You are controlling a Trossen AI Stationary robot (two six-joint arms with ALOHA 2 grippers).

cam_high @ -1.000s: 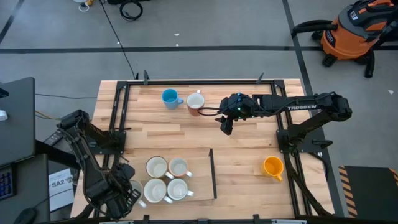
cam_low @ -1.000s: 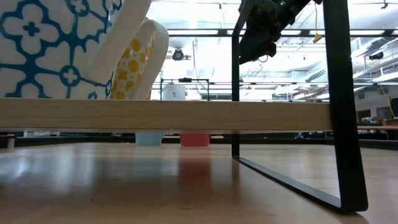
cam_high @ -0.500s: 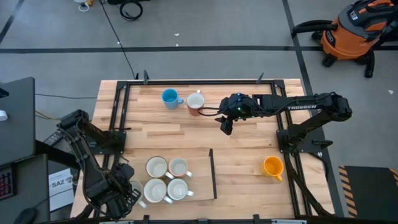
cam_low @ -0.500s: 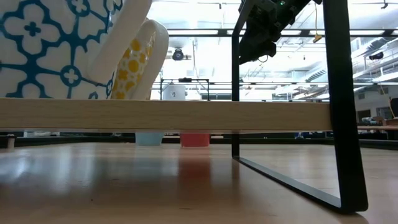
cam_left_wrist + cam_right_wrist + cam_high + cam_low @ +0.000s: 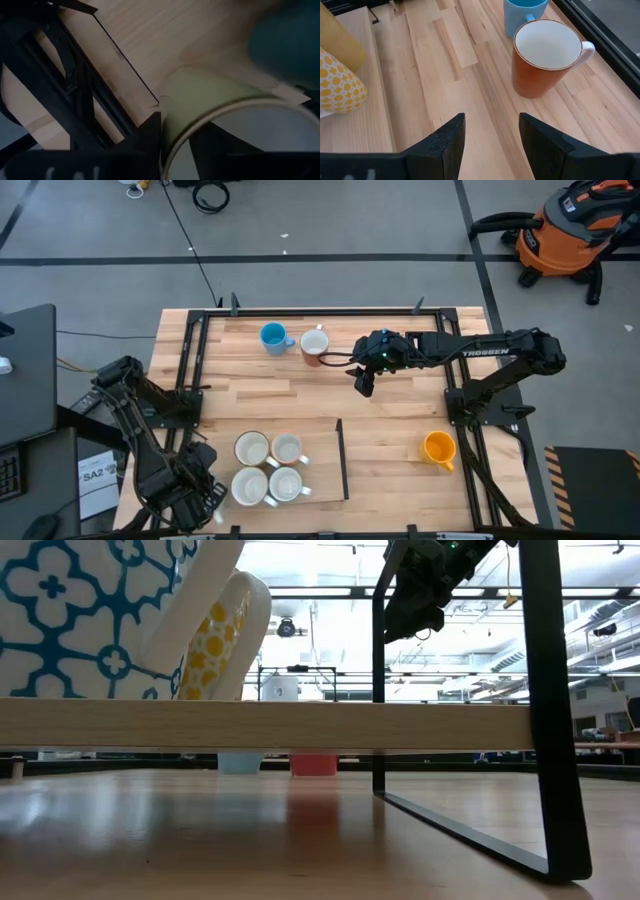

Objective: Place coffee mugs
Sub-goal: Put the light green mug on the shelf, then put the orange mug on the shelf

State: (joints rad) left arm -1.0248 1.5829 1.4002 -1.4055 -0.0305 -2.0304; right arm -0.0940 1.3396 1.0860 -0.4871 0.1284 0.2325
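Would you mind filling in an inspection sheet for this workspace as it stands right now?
Surface: wooden table, bare in the middle, black frame around it.
Job's things: blue mug and reddish-brown mug side by side at the far edge; orange-yellow mug alone on the right; four pale mugs grouped on a raised board at the near edge.
Clutter: nothing seen on the table.
Grippers: right gripper open, empty, raised near the reddish-brown mug; left gripper at the near left corner beside the group.
Cables: a black cable across the floor.
Surroundings: orange shop vacuum on the floor; no people seen.
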